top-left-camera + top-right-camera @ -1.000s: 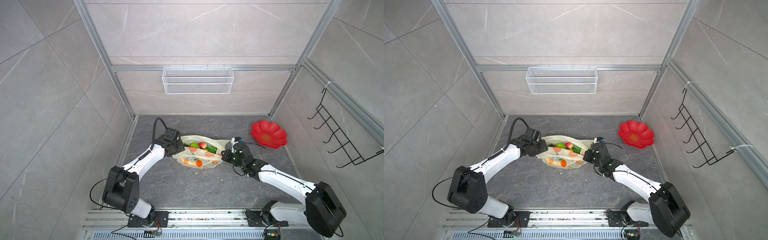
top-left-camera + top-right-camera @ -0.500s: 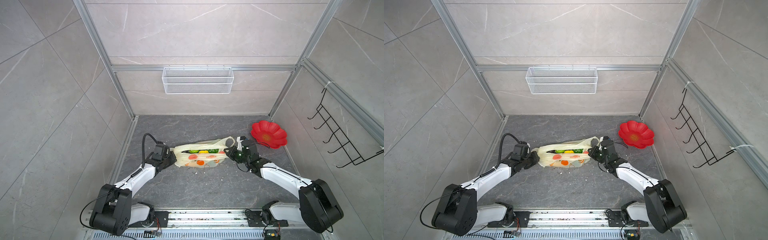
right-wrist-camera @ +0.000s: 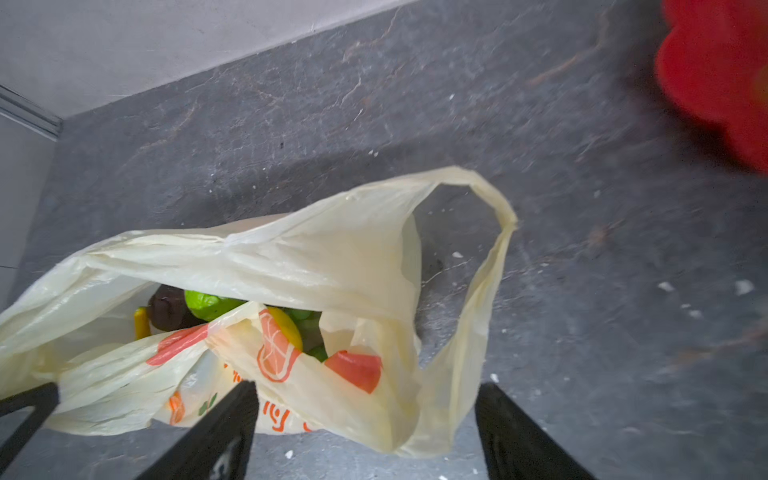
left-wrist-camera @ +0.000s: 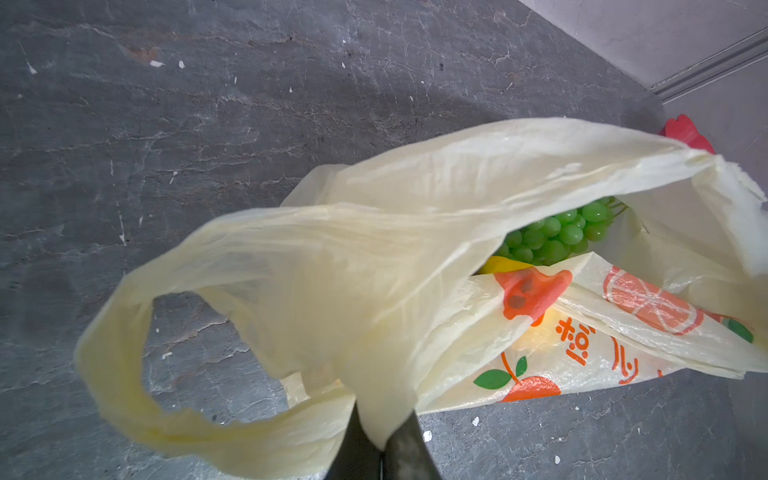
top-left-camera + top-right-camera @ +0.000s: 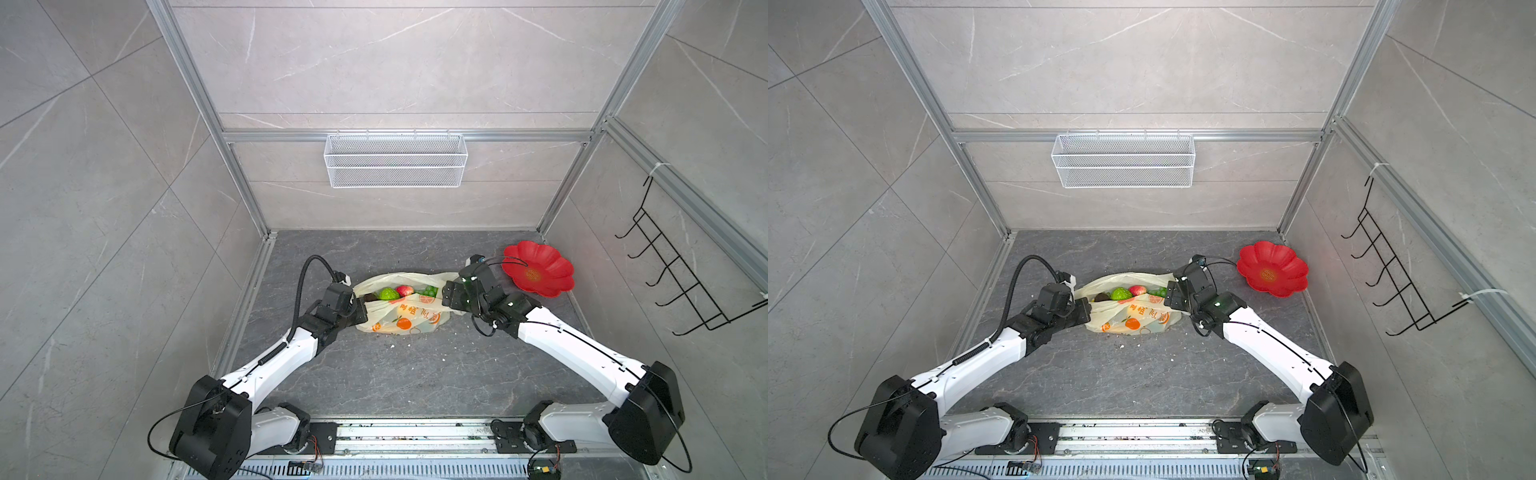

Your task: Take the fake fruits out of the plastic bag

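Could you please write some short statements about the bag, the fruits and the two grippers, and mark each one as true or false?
1. The left gripper is shut on the plastic bag. True.
2. The right gripper is shut on a handle of the bag. False: its fingers stand wide apart.
3. The bag holds green grapes. True.
4. A strawberry lies on the red plate. False: no fruit lies on the plate.
5. The wire basket stands on the floor. False: it hangs on the back wall.
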Robot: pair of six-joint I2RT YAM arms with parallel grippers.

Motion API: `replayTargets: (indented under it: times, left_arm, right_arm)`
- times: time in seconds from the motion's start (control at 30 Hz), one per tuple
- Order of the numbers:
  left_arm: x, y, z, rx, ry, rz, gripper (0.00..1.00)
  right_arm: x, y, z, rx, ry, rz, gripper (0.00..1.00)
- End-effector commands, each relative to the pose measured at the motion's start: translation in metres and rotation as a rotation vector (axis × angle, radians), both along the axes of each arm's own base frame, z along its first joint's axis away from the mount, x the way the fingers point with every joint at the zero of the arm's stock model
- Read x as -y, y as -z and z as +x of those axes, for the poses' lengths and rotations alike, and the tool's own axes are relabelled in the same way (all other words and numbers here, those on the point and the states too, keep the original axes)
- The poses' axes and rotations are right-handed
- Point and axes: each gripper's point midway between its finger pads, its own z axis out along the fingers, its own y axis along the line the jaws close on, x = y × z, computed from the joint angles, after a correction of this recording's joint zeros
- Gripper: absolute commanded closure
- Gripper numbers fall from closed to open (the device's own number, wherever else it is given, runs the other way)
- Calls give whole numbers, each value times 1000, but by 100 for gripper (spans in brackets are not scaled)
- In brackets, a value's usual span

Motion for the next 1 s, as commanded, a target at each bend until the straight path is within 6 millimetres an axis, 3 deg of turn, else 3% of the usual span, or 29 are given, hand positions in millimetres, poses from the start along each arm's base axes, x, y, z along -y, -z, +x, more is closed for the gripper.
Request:
replayTargets:
  times: [0.0, 0.23, 0.5, 0.73, 0.83, 0.93, 0.97]
  left_arm:
    - [-5, -18, 2, 54, -3, 36, 100]
    - [-6, -25, -1, 70, 3, 32, 100]
    - [-8, -20, -7, 53, 11, 40, 100]
    - [-14, -9, -11, 34, -12, 52, 100]
    - [-22, -4, -11, 32, -40, 77, 100]
    - [-40, 8, -10, -1, -100, 47, 100]
    - [-48, 15, -9, -24, -127, -12, 100]
  right_arm:
    - [26, 6, -11, -49, 5, -314, 15]
    - [-20, 27, 3, -100, -63, -328, 17]
    - [-23, 35, 46, -94, 8, -494, 16]
    - [-21, 60, 68, -173, -9, -364, 20]
    - [-23, 73, 78, -214, -52, -192, 42]
    - [-25, 78, 87, -231, -106, 67, 78]
    - [-23, 79, 90, -240, -114, 162, 85]
